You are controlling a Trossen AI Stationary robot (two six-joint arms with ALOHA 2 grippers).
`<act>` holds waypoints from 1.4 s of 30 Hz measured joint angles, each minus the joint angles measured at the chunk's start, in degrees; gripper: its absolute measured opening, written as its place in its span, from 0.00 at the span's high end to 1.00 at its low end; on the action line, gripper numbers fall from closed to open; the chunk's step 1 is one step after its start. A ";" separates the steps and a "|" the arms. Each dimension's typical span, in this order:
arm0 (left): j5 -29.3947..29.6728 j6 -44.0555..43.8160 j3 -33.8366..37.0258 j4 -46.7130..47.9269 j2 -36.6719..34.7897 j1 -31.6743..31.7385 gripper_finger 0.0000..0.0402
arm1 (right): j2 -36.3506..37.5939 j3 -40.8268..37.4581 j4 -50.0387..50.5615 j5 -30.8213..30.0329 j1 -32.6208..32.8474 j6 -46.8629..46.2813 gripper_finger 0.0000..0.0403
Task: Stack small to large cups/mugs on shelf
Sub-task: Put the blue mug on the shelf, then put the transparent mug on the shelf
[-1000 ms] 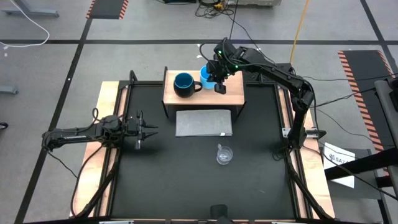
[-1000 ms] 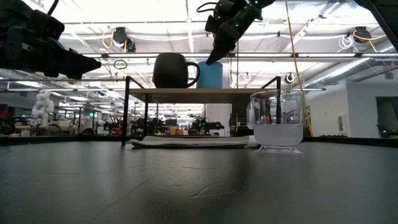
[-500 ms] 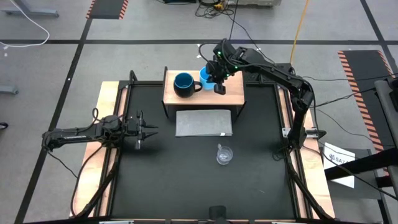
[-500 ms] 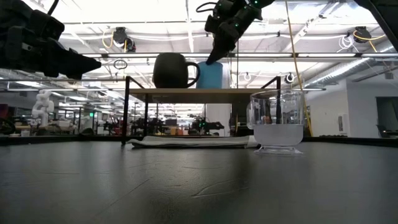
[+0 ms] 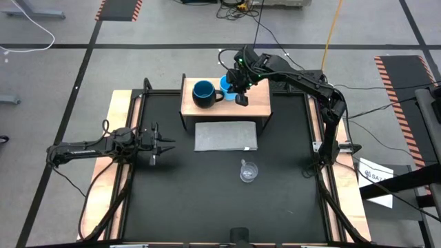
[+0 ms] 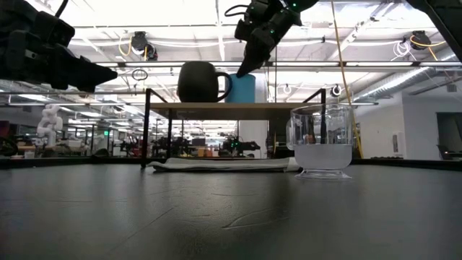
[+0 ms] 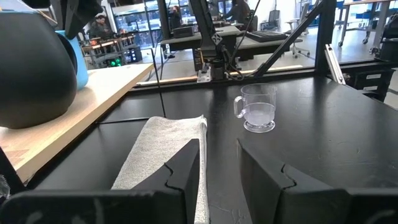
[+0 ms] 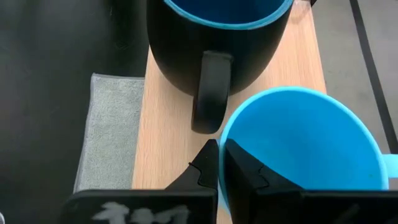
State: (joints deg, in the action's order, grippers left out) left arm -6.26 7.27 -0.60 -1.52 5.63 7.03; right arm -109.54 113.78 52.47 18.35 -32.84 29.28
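Observation:
The shelf stands at the table's far side. On its wooden top stands the dark navy mug, its handle toward the table's right. My right gripper is shut on the light-blue mug, right beside that handle; the mug also shows in the low view. The clear cup stands on the table nearer the front. My left gripper is open and empty over the table's left part, level, pointing right. My right gripper pinches the light-blue mug's rim on the side next to the navy mug's handle, one finger inside the mug and one outside. The fingers come from above, slanting down. The mug stays upright at the shelf top; whether its base rests there I cannot tell.
A flat grey mat lies on the table just in front of the shelf. The shelf's dark legs stand at its corners. The black table top stretches toward the near edge around the clear cup.
My right gripper has gone a little toward the table's left with the light-blue mug, closer to the navy mug's handle. The mug has stayed upright at the shelf top.

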 joint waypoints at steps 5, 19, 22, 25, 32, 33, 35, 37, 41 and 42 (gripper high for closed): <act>0.00 0.00 0.00 0.00 0.00 0.02 0.73 | 0.00 0.00 -0.04 0.00 0.00 -0.07 1.00; -0.02 0.00 0.00 0.00 -0.01 0.01 0.73 | -0.13 -0.15 0.74 1.43 -0.04 -2.69 0.80; -0.02 -0.02 0.00 0.00 0.00 0.02 0.73 | -0.13 -0.15 0.66 1.32 -0.04 -2.68 0.75; -0.02 -0.03 0.00 0.00 -0.01 0.02 0.73 | 0.00 -0.15 -0.30 1.30 -0.04 -2.68 0.71; -0.06 -0.35 0.00 0.00 0.00 0.01 0.73 | 0.59 -0.14 -2.01 1.16 0.24 -2.47 0.69; -0.07 -0.36 0.00 0.00 0.00 0.02 0.73 | 0.79 -0.13 -1.82 1.10 0.24 -2.51 0.69; -0.09 -0.39 0.00 0.00 -0.01 0.01 0.73 | 1.08 -0.15 -1.59 1.07 0.28 -2.51 0.69; -0.09 -0.42 0.00 0.00 -0.02 0.00 0.73 | 1.86 -0.15 -1.54 1.01 0.33 -2.79 0.69; -0.11 -0.49 0.00 0.00 -0.01 0.01 0.73 | 4.35 -0.13 -1.51 0.98 0.33 -3.21 0.69; -0.11 -0.62 0.00 0.00 -0.01 0.00 0.73 | 5.02 -0.13 -1.50 0.98 0.33 -3.39 0.69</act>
State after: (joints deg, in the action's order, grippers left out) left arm -6.37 6.64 -0.60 -1.52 5.61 7.03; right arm -104.52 113.65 50.96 19.33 -32.51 25.89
